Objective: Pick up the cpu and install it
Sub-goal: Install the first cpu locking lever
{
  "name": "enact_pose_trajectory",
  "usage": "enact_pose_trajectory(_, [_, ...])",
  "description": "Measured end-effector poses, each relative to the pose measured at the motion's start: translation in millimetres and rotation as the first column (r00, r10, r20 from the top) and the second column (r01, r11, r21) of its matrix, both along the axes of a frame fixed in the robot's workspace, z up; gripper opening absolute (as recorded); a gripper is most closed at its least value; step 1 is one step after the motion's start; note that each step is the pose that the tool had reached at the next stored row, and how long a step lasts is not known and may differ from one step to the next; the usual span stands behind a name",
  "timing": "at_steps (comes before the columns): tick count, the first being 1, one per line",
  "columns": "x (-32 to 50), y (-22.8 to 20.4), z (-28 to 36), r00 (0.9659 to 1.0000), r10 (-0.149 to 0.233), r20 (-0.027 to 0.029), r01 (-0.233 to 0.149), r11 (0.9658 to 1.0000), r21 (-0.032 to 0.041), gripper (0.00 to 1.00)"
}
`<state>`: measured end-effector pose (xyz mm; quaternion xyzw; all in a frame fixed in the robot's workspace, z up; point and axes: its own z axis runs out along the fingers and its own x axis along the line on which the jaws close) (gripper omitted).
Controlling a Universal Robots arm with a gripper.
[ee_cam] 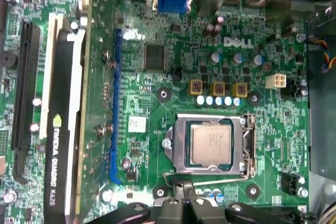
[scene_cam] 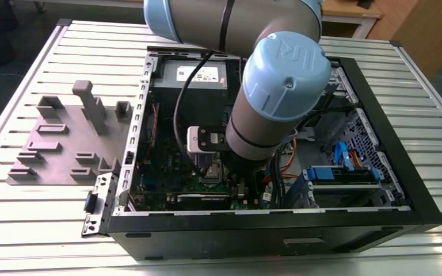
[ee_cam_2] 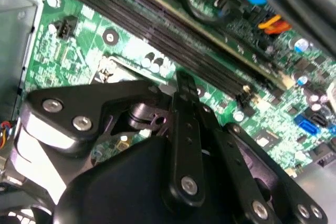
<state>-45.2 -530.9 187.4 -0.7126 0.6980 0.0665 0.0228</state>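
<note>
**Silver chip in its socket, closed fingers at the frame's edge**

The cpu (ee_cam: 211, 145) lies flat inside the socket frame (ee_cam: 176, 150), with metal around all four sides, and looks square to it. In the first wrist view the gripper (ee_cam: 182, 188) hovers just beside one edge of that frame. Its fingers are drawn together and hold nothing. I cannot tell whether the tips touch the motherboard (ee_cam: 157, 98).

The main risk, as I judge it, is a careless press or sideways slide this close to the frame. That could knock the chip askew on the socket contacts or scrape the board. A row of capacitors (ee_cam: 218, 100) stands near the frame's opposite edge, and the graphics card (ee_cam: 65, 145) sits well apart from it. The tight space leaves little margin, so the arm (scene_cam: 275, 109) could also snag cables inside the computer case (scene_cam: 405, 172)
</note>
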Motion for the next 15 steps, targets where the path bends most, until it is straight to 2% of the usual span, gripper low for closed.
enact_pose_trajectory(4, [0.6, -0.1, -0.2, 1.0, 0.0, 0.0016, 0.0, 1.0, -0.0009, 0.11])
enact_pose_trajectory(8, [-6.8, 0.0, 0.4, 0.9999, 0.0, 0.0111, 0.0, 1.0, -0.0006, 0.11])
enact_pose_trajectory(10, [-9.3, -0.1, 1.7, 0.9999, 0.0, 0.0137, 0.0, 1.0, -0.0006, 0.11])
enact_pose_trajectory(15, [-9.5, 0.0, 11.1, 0.9999, 0.0, 0.0149, 0.0, 1.0, -0.0005, 0.11])
